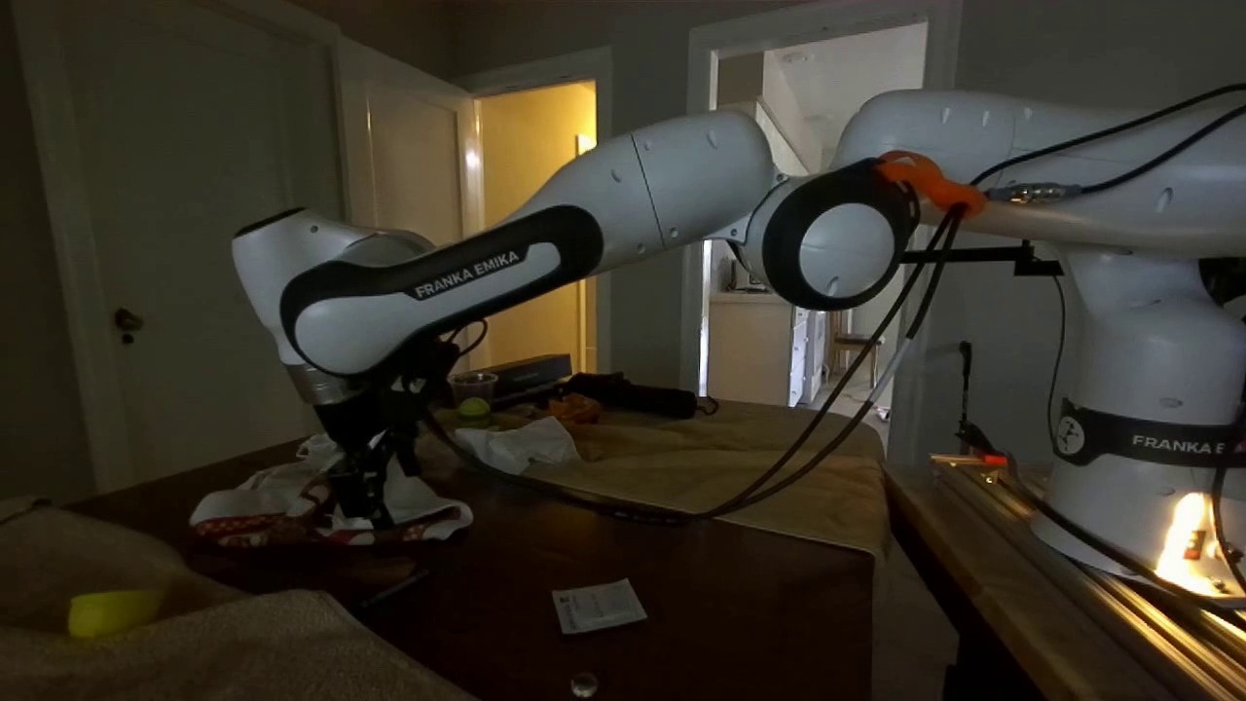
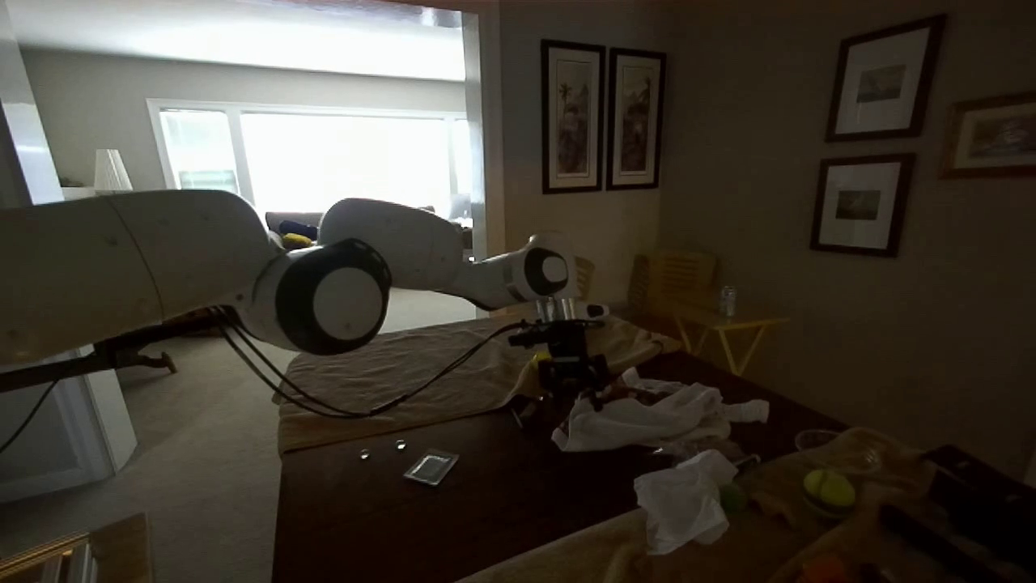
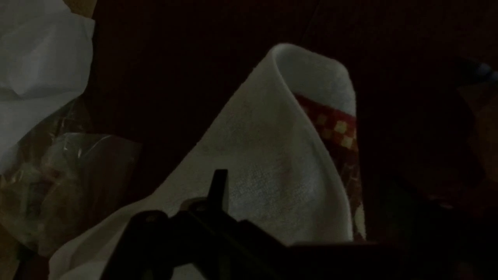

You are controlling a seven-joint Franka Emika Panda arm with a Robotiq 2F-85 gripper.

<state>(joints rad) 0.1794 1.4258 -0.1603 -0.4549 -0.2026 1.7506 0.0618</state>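
The towel point(image 3: 260, 155) is matt, nubby cloth, the bag point(image 3: 66, 182) glossy, crinkled plastic.

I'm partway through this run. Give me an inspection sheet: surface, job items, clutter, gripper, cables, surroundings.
Surface: dark brown table, with tan cloths over parts of it.
Job items: white cloth, partly red-checkered, rumpled and folded over itself.
Clutter: small flat packet, crumpled white paper or tissue, clear plastic bag, yellow-green round thing.
Gripper: pointing down at the white cloth, jaws open; no grip seen, contact cannot be told.
Cables: black cables loop from the arm down toward the dark brown table; whether they touch it cannot be told.
Surroundings: dim room; framed pictures, yellow side table with a can on it.
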